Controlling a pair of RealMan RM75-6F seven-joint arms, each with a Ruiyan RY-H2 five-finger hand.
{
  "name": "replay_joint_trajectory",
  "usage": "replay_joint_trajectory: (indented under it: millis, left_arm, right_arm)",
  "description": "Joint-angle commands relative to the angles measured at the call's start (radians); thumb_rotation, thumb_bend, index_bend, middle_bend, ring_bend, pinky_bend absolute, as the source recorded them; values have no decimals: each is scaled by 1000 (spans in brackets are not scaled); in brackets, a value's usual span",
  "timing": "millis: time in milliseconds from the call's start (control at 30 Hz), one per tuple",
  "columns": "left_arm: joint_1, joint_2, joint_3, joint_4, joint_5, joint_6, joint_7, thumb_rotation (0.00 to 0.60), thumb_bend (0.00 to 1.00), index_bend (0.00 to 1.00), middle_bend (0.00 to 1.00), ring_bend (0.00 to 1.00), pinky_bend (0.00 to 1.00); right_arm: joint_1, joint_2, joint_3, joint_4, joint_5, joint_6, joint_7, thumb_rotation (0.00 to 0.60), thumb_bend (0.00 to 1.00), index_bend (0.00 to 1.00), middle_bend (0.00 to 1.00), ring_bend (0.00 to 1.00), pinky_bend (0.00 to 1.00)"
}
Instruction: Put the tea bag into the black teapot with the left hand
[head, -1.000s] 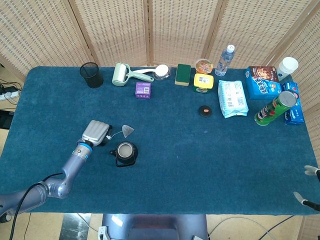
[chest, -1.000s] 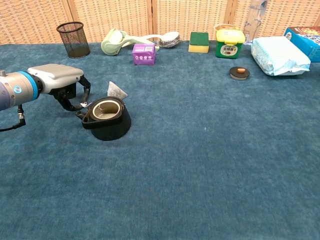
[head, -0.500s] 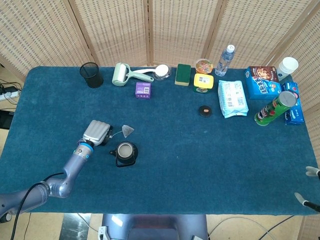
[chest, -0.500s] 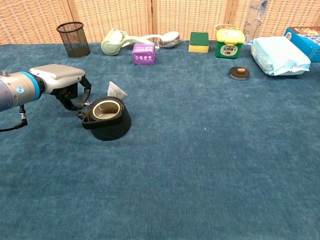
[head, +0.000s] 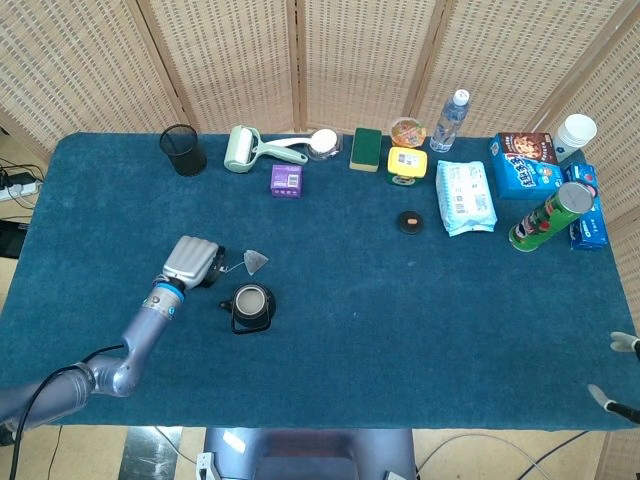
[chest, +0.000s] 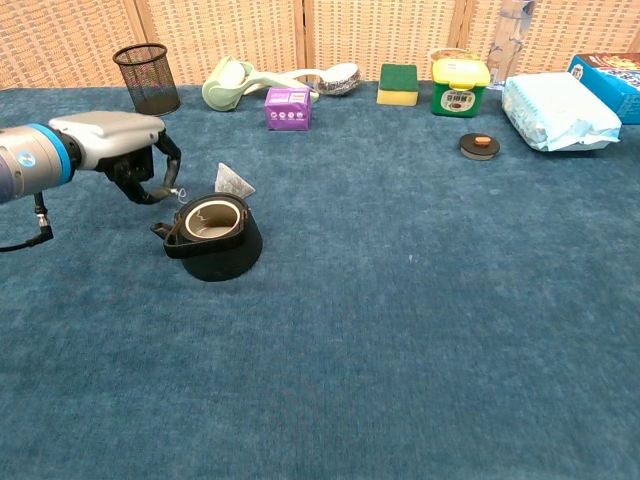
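Since the earlier frames, the left hand has risen a little. Its fingers are curled downward, and they seem to pinch the small tag at the end of the tea bag's string; the tag is too small to be sure. In the head view the left hand sits just left of the tea bag, with a thin string running between them.

The tea bag is a pale pyramid resting on the bench just behind the teapot, near its rim but not inside. The teapot is black, low and open-topped, with no lid on it.

The step in hand looks like the pickup: the string appears caught, but the bag has not left the cloth. Next, the hand likely needs to lift until the bag hangs free, carry it over the teapot's opening, then lower and let go. A swinging bag could miss the opening.

At the lower right edge of the head view, the right hand barely shows; whether it is spread or closed cannot be told.
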Motion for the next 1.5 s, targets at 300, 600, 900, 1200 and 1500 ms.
replay_joint_trajectory:
  millis: [300, 600, 900, 1200, 1500]
  left_arm:
    - [41, 169, -69, -258, 50, 84, -122, 600, 505, 645, 983, 950, 918]
    - [67, 268, -94, -411, 84, 130, -181, 600, 507, 645, 983, 950, 918]
    - [78, 308, -122, -497, 100, 167, -245, 600, 507, 645, 983, 950, 918]
    - [90, 344, -126, -570, 148, 183, -315, 600, 507, 645, 983, 950, 918]
    - [85, 358, -115, -601, 160, 174, -333, 600, 504, 645, 983, 950, 918]
  right_arm:
    - [6, -4, -1, -2, -14, 0, 0, 600, 100, 263, 364, 305, 379]
    - [9, -10, -2, 8, -28, 5, 13, 600, 99, 262, 367, 304, 380]
    - [2, -8, -3, 9, -31, 18, 21, 600, 100, 262, 367, 305, 380]
    - [-2, -11, -4, 15, -36, 26, 29, 600, 98, 263, 367, 305, 380]
    - [-7, -12, -4, 23, -32, 30, 37, 600, 100, 263, 366, 305, 380]
